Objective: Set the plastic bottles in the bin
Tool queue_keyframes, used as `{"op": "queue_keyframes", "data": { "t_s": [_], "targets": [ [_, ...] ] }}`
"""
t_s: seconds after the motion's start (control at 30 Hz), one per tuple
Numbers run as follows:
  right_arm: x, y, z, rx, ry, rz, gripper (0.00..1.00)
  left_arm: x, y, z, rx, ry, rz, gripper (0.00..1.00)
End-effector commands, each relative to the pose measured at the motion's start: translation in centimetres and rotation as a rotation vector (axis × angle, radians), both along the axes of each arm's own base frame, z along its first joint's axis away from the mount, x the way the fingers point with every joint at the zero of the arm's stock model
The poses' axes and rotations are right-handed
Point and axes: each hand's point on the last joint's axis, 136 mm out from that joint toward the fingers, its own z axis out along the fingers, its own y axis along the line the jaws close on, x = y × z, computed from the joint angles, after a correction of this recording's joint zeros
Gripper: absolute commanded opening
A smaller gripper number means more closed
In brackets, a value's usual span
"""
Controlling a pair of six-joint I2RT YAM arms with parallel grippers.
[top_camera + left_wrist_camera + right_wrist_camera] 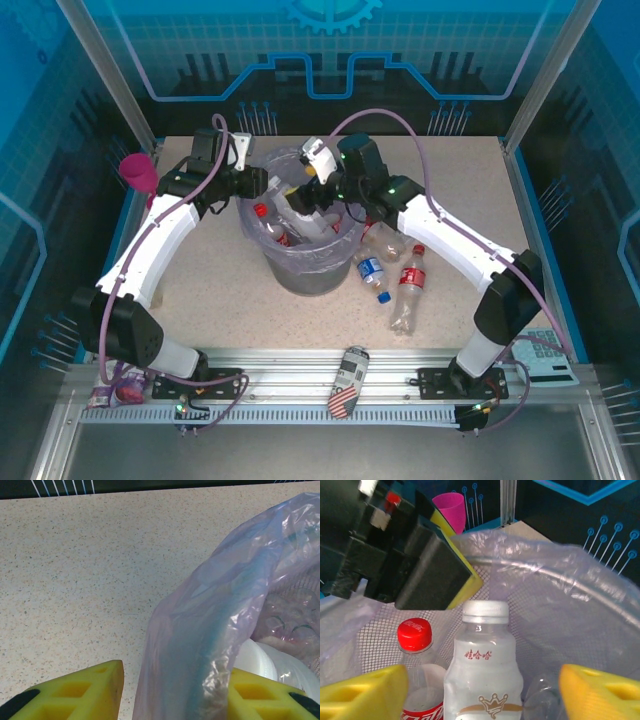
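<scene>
My right jaws are released and stand wide apart over the bin [300,278]. A white-capped bottle [482,665] is slanted between the yellow pads [370,690] without touching them, and a red-capped bottle [415,635] stands just beside it inside the lavender bag [200,630]. My left jaws are released too, with a fold of this bag between them at the bin's rim, and a few more bottles [410,285] lie on the bench [200,290] just beside the bin on my right.
</scene>
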Motion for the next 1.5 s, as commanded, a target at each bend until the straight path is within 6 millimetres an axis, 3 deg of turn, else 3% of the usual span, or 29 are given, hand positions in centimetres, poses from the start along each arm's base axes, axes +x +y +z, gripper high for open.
{"op": "queue_keyframes", "data": {
  "t_s": [0.0,0.17,0.33,0.5,0.6,0.83,0.9,1.0,1.17,1.27,1.47],
  "targets": [
    [-0.4,1.4,1.3,0.024,0.022,0.038,0.68,-2.5,0.8,-8.1,0.105,0.257,0.001,0.46],
    [0.5,3.6,-1.9,-0.029,0.078,0.042,0.45,-2.5,0.8,-8.0,0.104,0.253,0.002,0.46],
    [0.6,5.1,-5.5,-0.078,0.154,0.061,0.41,-2.5,0.9,-7.9,0.106,0.249,0.003,0.46],
    [0.4,5.1,-8.3,-0.115,0.189,0.041,0.37,-2.5,0.9,-7.9,0.105,0.25,0.003,0.46],
    [0.3,5.0,-7.0,-0.09,0.169,0.046,0.38,-2.5,0.8,-7.9,0.104,0.252,0.002,0.46],
    [-1.1,3.7,1.1,0.007,0.029,0.061,0.48,-2.5,0.9,-7.9,0.108,0.251,0.002,0.46],
    [-1.7,2.5,3.1,0.012,-0.012,0.034,0.51,-2.5,0.9,-8.0,0.109,0.253,0.002,0.46],
    [-2.1,0.1,4.6,-0.005,-0.053,-0.023,0.57,-2.5,0.8,-8.0,0.106,0.255,0.002,0.46],
    [-2.1,-5.4,5.1,-0.053,-0.067,-0.177,0.62,-2.5,0.9,-7.9,0.105,0.252,0.003,0.46],
    [-1.8,-9.6,3.7,-0.085,-0.035,-0.284,0.64,-2.5,0.9,-7.8,0.107,0.249,0.003,0.46],
    [-0.9,-17.5,-1.8,-0.193,0.093,-0.497,0.65,-2.5,0.9,-7.9,0.107,0.251,0.004,0.46]
  ]
}}
